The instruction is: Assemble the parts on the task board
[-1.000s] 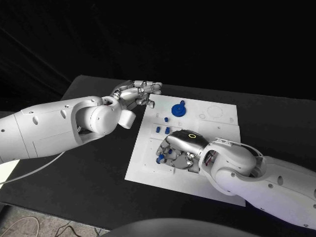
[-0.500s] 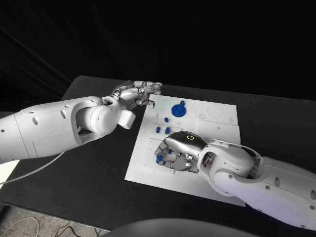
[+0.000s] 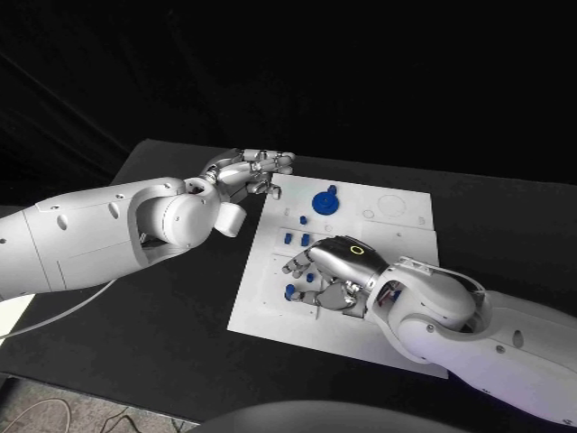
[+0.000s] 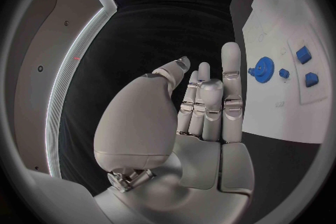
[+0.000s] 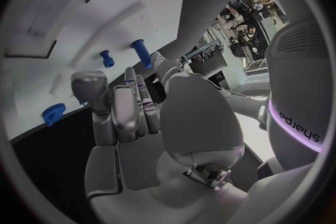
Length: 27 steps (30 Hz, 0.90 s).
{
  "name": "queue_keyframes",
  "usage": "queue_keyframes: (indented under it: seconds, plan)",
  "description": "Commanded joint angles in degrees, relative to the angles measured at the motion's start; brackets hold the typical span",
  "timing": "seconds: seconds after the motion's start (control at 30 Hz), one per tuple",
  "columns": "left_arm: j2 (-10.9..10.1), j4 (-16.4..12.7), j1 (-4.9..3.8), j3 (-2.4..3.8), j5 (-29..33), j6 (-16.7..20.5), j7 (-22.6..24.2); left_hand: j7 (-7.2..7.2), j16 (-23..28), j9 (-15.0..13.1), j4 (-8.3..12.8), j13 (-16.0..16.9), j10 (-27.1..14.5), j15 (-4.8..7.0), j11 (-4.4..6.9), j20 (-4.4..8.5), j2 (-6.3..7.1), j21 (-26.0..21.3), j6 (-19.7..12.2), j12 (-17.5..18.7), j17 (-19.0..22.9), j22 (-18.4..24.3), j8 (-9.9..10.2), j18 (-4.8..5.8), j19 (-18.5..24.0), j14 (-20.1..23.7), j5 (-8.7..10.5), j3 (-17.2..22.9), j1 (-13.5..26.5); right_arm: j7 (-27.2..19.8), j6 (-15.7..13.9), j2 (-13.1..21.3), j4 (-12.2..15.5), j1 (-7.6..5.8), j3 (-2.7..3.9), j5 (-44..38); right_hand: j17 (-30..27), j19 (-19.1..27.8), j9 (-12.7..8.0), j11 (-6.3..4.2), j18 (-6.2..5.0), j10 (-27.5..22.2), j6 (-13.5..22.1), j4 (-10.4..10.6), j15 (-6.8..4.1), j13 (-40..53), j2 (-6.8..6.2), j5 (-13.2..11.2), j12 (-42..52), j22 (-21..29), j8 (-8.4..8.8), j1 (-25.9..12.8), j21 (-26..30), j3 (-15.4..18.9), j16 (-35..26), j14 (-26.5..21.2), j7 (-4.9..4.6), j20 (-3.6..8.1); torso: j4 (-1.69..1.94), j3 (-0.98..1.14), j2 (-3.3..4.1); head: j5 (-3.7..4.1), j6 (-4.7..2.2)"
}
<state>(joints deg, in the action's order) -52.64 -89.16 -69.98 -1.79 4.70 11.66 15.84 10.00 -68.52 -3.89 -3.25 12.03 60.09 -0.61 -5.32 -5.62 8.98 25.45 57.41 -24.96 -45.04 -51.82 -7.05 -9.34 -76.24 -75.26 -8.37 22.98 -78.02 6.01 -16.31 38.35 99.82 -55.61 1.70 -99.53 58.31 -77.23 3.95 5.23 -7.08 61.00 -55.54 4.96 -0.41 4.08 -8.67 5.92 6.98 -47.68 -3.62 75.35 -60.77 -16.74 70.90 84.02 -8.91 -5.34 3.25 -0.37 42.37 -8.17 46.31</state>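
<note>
Right hand low over white task board mid-tabletop, fingers apart, grasping nothing; small blue parts and blue gear on board; left hand empty, fingers extended, beside board's far corner

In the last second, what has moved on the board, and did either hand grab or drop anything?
The right hand lifted and opened its fingers over the task board, uncovering small blue parts beneath; it holds nothing visible. The left hand stayed at the board's far corner, empty. The blue gear did not move.
</note>
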Motion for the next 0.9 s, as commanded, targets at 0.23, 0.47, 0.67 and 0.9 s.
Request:
queue_keyframes:
  seconds: [0.23,0.47,0.67,0.9]
  plan:
    - [-0.3,-0.2,-0.02,0.02,-0.2,-1.1,0.1,0.11,0.1,0.0,0.4,0.1,-0.2,0.16,-0.05,-0.22,-0.23,-0.3,-0.5,-0.1,0.1,0.1,-0.4,-0.94,0.0,0.4,-0.21,0.0,-0.3,-1.0,-6.6,10.6,5.3,-1.88,1.4,16.8,4.3,-2.4,0.7,-1.11,0.1,8.2,-3.6,1.2,-0.37,2.1,1.22,2.2,5.9,-6.0,-1.41,0.1,-4.5,1.8,2.6,1.7,0.22,0.49,-0.34,-0.19,-0.24,2.14,-1.57]
    - [-0.6,-0.5,-0.02,0.02,-0.2,-1.0,0.1,0.11,0.1,0.0,0.4,0.1,-0.2,0.16,-0.05,-0.22,-0.23,-0.3,-0.5,-0.1,0.1,0.1,-0.4,-0.94,0.0,0.4,-0.21,0.0,-0.3,4.3,-3.5,21.0,8.6,-3.87,1.63,28.0,12.8,-5.2,1.4,-3.84,1.55,16.2,-4.4,4.1,-2.66,19.1,1.33,6.8,24.7,-13.9,-4.04,-3.9,-10.8,7.7,8.7,3.2,2.43,2.77,-1.32,-0.3,-0.64,4.37,-2.78]
    - [-0.6,-0.6,-0.01,-0.07,-0.2,-1.1,0.1,0.11,0.1,0.0,0.4,0.1,-0.2,0.16,-0.05,-0.22,-0.23,-0.3,-0.5,-0.1,0.1,0.1,-0.4,-0.94,0.0,0.4,-0.21,0.0,-0.3,8.6,0.3,25.9,10.4,-4.02,1.35,28.8,15.5,-5.4,3.1,-4.03,1.83,15.1,-3.1,7.2,-2.83,51.8,3.45,9.0,53.0,-16.1,-8.05,-4.9,-12.5,13.7,10.6,3.4,2.88,2.91,-1.92,-0.21,-0.89,5.38,-3.14]
    - [-0.6,-0.6,0.0,-0.35,-0.2,-1.1,0.2,0.12,0.1,0.0,0.4,0.1,-0.3,0.15,-0.06,-0.24,-0.21,-0.3,-0.5,-0.3,0.2,0.1,-0.4,-0.94,0.0,0.4,-0.2,0.0,-0.2,14.3,3.2,29.2,12.8,-3.36,0.55,24.8,17.9,-5.7,5.7,-4.61,1.97,18.0,-3.0,9.9,-3.23,63.9,4.66,9.3,62.9,-17.2,-12.09,-5.8,-13.3,18.1,12.0,3.7,3.65,3.28,-2.68,-0.23,-1.32,6.12,-2.94]
